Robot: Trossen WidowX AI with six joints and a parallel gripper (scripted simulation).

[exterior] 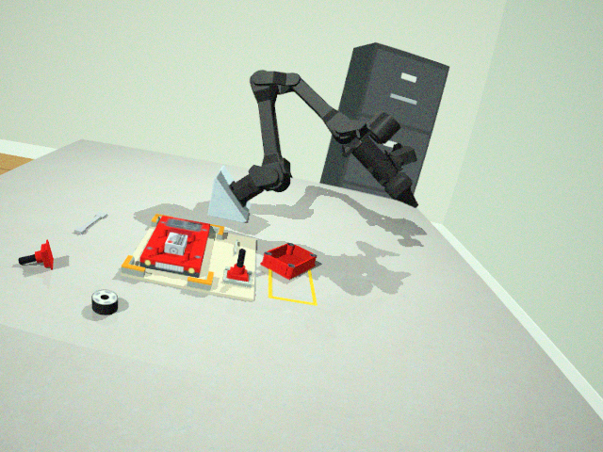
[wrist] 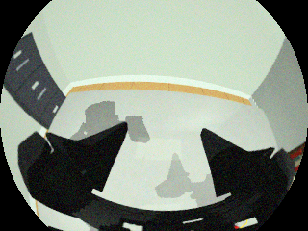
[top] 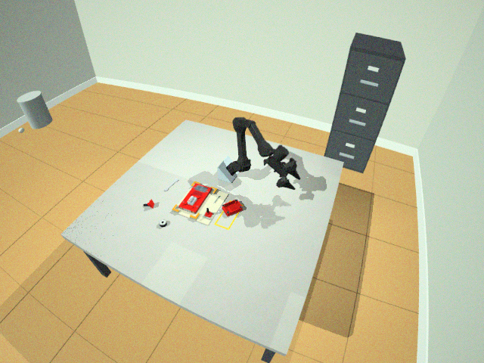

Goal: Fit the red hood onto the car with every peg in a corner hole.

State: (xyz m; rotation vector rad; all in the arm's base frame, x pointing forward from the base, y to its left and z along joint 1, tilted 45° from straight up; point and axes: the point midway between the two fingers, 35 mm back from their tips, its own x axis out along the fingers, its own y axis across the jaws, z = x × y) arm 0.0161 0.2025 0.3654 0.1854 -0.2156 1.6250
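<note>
The hood (top: 233, 207) (exterior: 302, 268) is a red shell lying roof down, its open side and corner bosses facing up, just right of the jig (top: 214, 201) (exterior: 219, 289). The red chassis (top: 203, 197) (exterior: 194, 252) sits in the jig with the grey-white engine block (top: 191, 200) (exterior: 175, 244) on its deck. The pegs are too small to make out clearly. My gripper (top: 296, 184) (exterior: 416, 204) (wrist: 166, 129) is open and empty, pointing down and outward above the table's far right part, well away from the hood. The hood does not show between the fingers in the wrist view.
A yellow outline (top: 221, 226) (exterior: 292, 300) is beside the hood. A red part with a black post (top: 209, 213) (exterior: 237, 272) stands on the jig. A similar red part (top: 150, 203) (exterior: 47, 255), a wheel (top: 162, 223) (exterior: 105, 302) and a wrench (top: 171, 184) (exterior: 90, 223) lie left.
</note>
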